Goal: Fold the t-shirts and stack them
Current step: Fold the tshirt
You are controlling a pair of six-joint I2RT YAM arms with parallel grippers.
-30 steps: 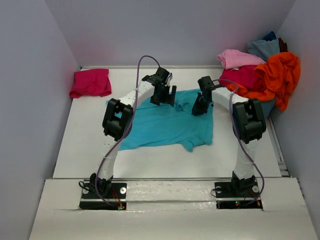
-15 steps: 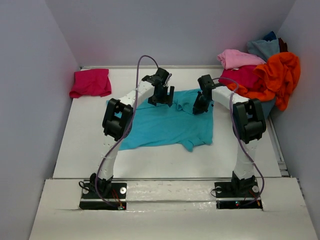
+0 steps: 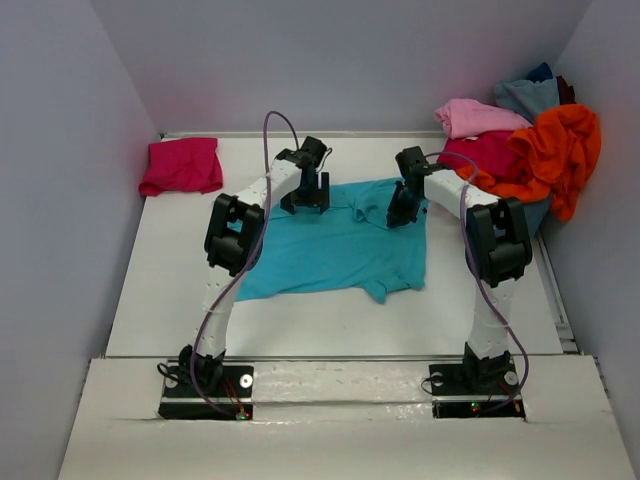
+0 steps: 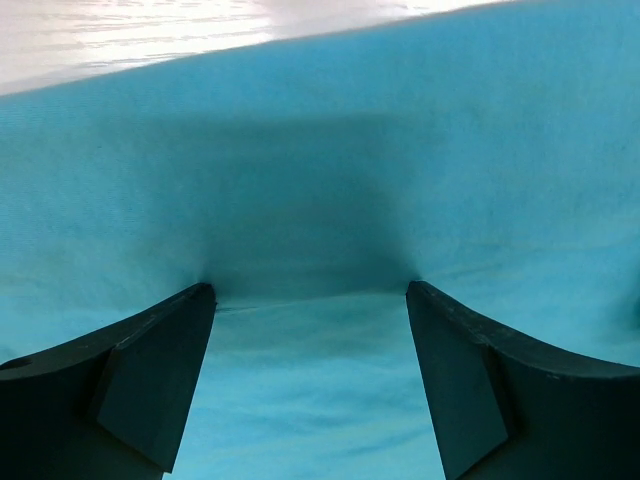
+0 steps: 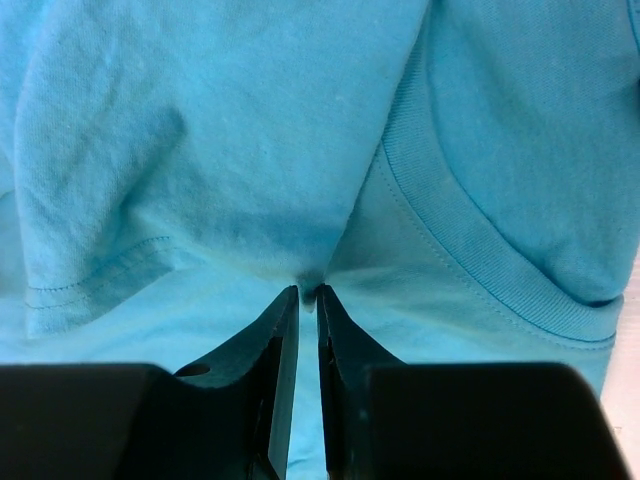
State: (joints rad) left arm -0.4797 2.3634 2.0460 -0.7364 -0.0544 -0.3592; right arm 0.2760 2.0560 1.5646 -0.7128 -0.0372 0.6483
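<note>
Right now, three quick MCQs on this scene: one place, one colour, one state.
1. Where is the magenta shirt? A) far left corner B) centre C) right pile
2. Colour of the spread shirt? A) orange B) turquoise C) crimson
3. The right jaws are: A) wide open B) shut on the spread shirt C) out of view
1 A: it lies alone at the far left.
2 B: turquoise cloth fills both wrist views.
3 B: their tips pinch a fold of it.
</note>
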